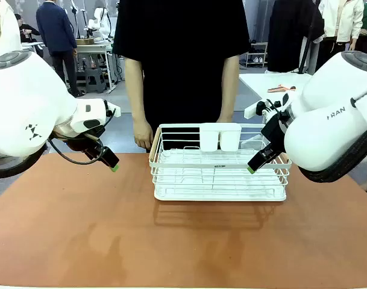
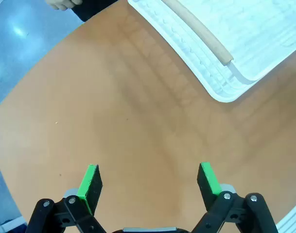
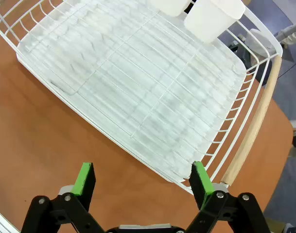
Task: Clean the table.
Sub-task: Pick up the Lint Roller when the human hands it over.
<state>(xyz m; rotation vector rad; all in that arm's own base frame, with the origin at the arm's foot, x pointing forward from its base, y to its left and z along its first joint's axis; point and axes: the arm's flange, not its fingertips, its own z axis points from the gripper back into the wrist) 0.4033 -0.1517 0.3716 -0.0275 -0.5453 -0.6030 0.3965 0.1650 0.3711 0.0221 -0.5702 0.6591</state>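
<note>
The reddish-brown table (image 1: 111, 241) spreads across the front view, with bare top (image 2: 128, 126) under the left wrist camera. My left gripper (image 1: 112, 164) hovers above the table's far left part; its green-padded fingers (image 2: 91, 182) stand wide apart with nothing between them, so it is open (image 2: 148, 180). My right gripper (image 1: 253, 166) hangs at the right end of the white wire rack (image 1: 219, 171). It is open too (image 3: 144, 179), poised above the rack's near corner (image 3: 186, 179) and the table top (image 3: 41, 145), holding nothing.
The white wire rack (image 3: 138, 92) has wooden handles (image 3: 254, 126) and two white cups (image 1: 220, 136) clipped at its far side. A person in black stands at the far edge, one hand (image 1: 142, 133) beside the rack. A white-topped table (image 1: 273, 81) lies behind right.
</note>
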